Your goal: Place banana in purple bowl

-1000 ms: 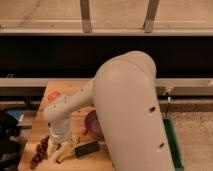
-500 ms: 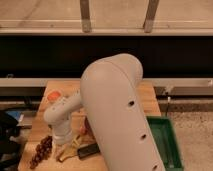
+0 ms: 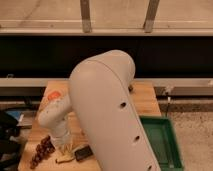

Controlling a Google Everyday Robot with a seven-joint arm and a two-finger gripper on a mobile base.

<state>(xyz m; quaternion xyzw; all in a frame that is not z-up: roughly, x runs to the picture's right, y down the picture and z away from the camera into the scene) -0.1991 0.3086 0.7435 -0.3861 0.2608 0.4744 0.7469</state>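
The banana [image 3: 64,159] is pale yellow and lies at the table's front edge, between the dark red grape bunch [image 3: 41,150] and the black block [image 3: 83,152]. My gripper [image 3: 66,147] is at the end of the white arm, pointing down just above the banana. The purple bowl is hidden behind my arm.
An orange-red bowl [image 3: 54,94] peeks out at the back left of the wooden table [image 3: 146,98]. A green tray [image 3: 161,142] stands on the right part of the table. My big white arm [image 3: 110,115] covers the table's middle.
My arm has swung left and closer to the camera and now covers the purple bowl. The gripper has come down toward the banana.
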